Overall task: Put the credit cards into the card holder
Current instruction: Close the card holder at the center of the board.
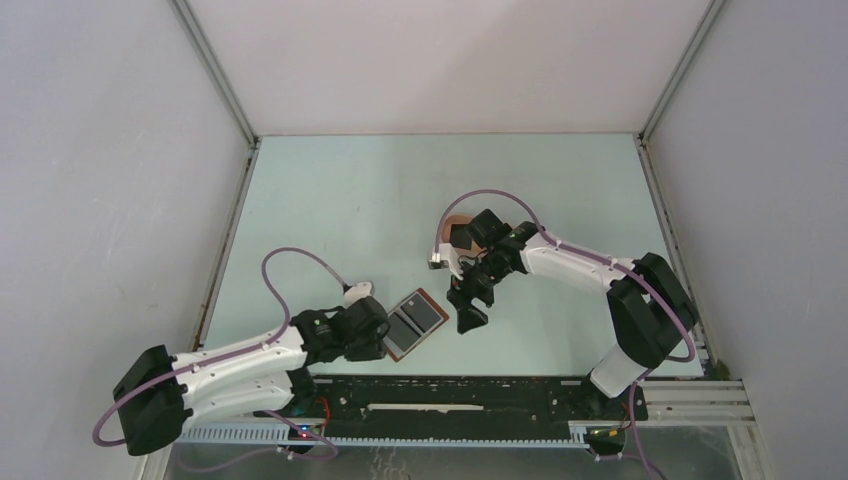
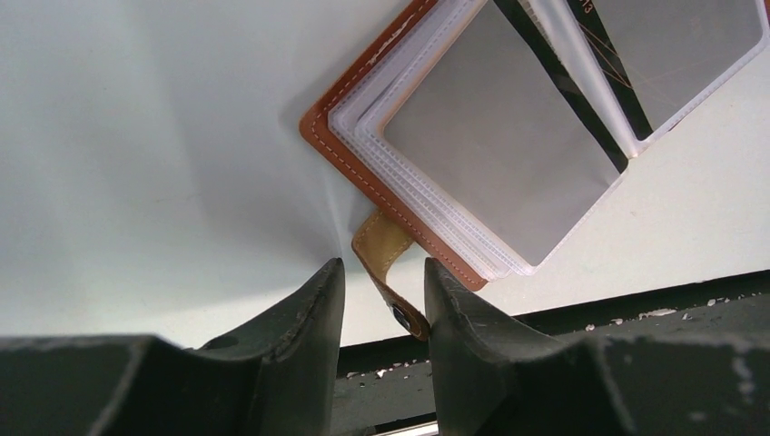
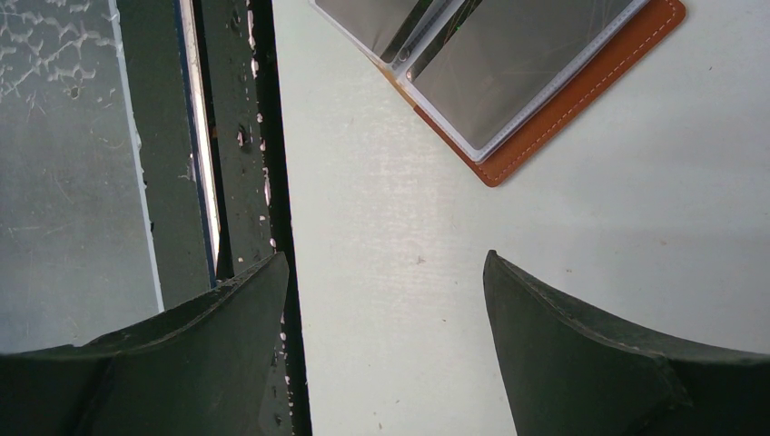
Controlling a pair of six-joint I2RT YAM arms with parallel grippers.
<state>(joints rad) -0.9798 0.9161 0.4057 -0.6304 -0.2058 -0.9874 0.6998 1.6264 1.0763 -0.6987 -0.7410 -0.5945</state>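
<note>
The card holder (image 1: 415, 322) lies open on the table near the front edge, brown leather outside and grey clear pockets up. My left gripper (image 1: 380, 335) is at its left end. In the left wrist view the holder (image 2: 499, 154) fills the upper right, and its snap tab (image 2: 386, 250) hangs between my left gripper's (image 2: 383, 263) slightly parted fingers, touching only the right one. A black card (image 2: 626, 91) with thin orange lines sits in a pocket. My right gripper (image 1: 468, 318) hovers wide open and empty just right of the holder (image 3: 527, 64); in its own view (image 3: 383, 257) only bare table lies between the fingers. A loose black card shows in the tray behind my right arm.
A pink oval tray (image 1: 457, 222) lies behind the right arm, mostly hidden by it. The black front rail (image 1: 450, 395) runs along the table's near edge, close below the holder and both grippers. Grey walls enclose the table on three sides.
</note>
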